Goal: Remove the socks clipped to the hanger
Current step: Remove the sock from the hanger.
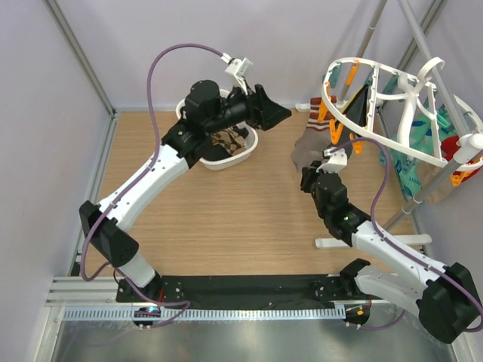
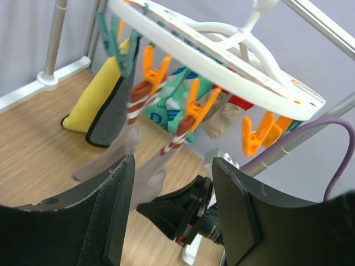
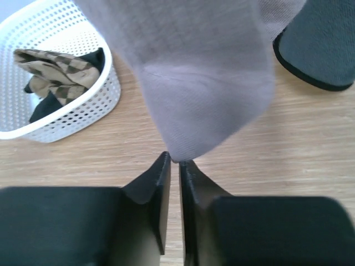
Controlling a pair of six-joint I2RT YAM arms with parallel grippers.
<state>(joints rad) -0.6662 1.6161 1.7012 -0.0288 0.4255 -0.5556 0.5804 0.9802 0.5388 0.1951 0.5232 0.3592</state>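
The right gripper [image 3: 178, 165] pinches the toe of a grey sock [image 3: 205, 77] hanging from the hanger [image 1: 381, 132] at upper right. The left gripper [image 2: 173, 208], fingers spread and empty, is near the basket [image 1: 230, 164].

L gripper [image 2: 173, 162] low in frame, jaws wide apart. Above it, white hanger [image 2: 233, 61] sits tilted. Orange peg [image 2: 155, 67] holds grey sock [image 2: 119, 147] by red-white cuff. Yellow sock [image 2: 97, 94] & teal sock [image 2: 166, 108] hang behind.

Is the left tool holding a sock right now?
No, the left tool stands wide open in its own wrist view, with nothing gripped inside it.
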